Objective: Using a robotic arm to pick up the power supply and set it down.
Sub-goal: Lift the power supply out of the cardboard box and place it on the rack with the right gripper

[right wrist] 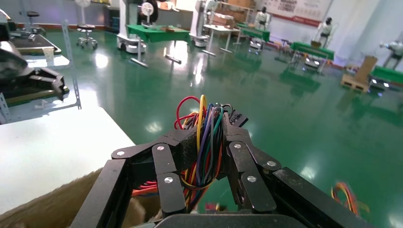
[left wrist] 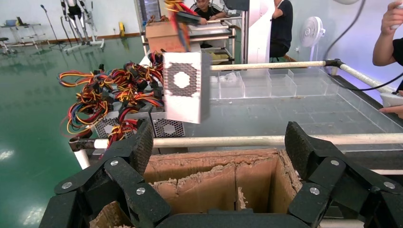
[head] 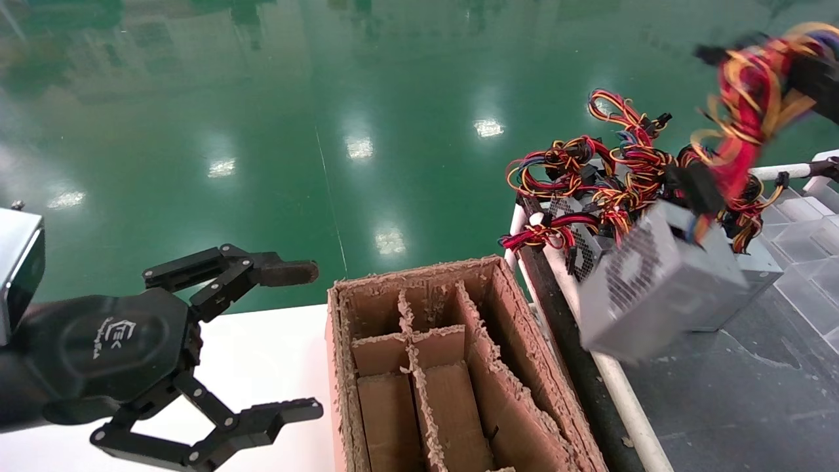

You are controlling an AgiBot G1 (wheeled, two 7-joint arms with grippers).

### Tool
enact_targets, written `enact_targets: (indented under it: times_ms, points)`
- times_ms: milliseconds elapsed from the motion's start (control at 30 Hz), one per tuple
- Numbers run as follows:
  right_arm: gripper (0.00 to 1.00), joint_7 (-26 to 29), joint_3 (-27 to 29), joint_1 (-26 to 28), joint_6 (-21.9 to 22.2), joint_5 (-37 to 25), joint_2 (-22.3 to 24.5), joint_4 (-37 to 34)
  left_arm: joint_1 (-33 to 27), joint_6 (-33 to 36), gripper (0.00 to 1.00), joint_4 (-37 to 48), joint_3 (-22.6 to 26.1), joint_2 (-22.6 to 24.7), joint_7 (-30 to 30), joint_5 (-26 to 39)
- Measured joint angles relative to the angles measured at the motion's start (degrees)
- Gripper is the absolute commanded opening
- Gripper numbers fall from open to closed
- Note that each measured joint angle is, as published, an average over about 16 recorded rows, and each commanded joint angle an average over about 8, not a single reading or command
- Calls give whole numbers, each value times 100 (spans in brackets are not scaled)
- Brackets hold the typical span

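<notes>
**Work surfaces and what rests on them**

A white table sits at the left, over the green floor. The brown cardboard divider box stands against the table's right edge; whether it rests on the table cannot be told. To its right, a dark grey tray framed by white rails carries several grey power supplies with tangled wires, plus clear plastic bins along its far side.

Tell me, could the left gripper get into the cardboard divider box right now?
Probably yes. The left gripper hangs open beside the cardboard divider box, whose top is open. The power supply hangs down from the right gripper, not above the box.
</notes>
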Motion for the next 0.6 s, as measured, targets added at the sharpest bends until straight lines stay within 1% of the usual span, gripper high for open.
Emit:
enact_targets:
  times_ms: [167,300,433,600]
  points:
    - [0,-101,-144,-547,13,422,514,146,0,0,100,0,0,0,0,0]
    - [0,-257,-280,-921,26,651,759,142,0,0,100,0,0,0,0,0]
    - [0,-427,-418,-1183,46,767,856,105,0,0,100,0,0,0,0,0]
    - [0,-578,-580,-1323,80,768,784,66,0,0,100,0,1,0,0,0]
